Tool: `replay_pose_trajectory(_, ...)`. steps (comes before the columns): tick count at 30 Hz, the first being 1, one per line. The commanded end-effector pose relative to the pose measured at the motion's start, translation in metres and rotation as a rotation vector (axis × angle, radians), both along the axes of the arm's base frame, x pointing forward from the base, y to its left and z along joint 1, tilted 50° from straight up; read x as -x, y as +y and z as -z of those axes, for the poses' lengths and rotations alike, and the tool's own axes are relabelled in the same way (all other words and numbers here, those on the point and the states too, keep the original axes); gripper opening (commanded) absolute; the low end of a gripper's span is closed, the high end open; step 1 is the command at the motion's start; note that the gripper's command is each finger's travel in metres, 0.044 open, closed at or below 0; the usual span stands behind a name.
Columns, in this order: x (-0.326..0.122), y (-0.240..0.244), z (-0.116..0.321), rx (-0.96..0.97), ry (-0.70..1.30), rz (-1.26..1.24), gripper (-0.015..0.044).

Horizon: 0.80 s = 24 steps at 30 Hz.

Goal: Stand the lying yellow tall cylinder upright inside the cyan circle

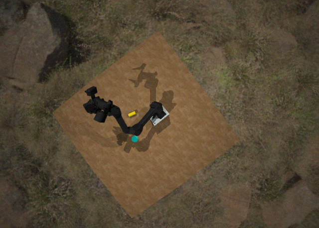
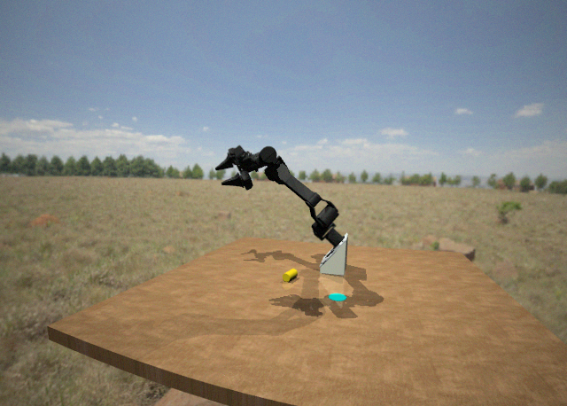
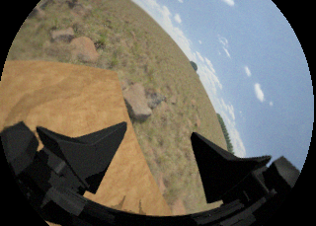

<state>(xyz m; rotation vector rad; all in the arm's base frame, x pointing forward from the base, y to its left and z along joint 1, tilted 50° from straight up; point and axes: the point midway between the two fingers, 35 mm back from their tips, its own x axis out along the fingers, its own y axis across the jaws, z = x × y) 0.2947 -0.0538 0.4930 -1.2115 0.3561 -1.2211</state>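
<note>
The yellow tall cylinder lies on its side on the wooden table top, left of the arm's base in the top and exterior views. The flat cyan circle lies on the table, a short way from the cylinder, with nothing standing on it. My gripper is open and empty, with its two black fingers wide apart. It is raised high above the table, well away from the cylinder and the circle. Neither the cylinder nor the circle shows in the wrist view.
The arm's pale wedge-shaped base stands on the table near the cylinder and the circle. In the top view, the arm's elbow passes just beside the circle. A table edge shows in the wrist view, with grass and rocks beyond it.
</note>
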Motion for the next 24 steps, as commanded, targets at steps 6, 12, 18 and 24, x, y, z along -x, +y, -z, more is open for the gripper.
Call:
replay_pose_trajectory(6, 0.019, 0.01, -0.02, 0.051, -0.063, -0.057, 0.0309)
replay_pose_trajectory(12, 0.043, 0.027, -0.04, 0.077, -0.178, -0.148, 0.0309)
replay_pose_trajectory(18, 0.068, 0.04, -0.057, 0.085, -0.297, -0.234, 0.0309)
replay_pose_trajectory(24, 0.095, 0.047, -0.071, 0.084, -0.417, -0.312, 0.0309)
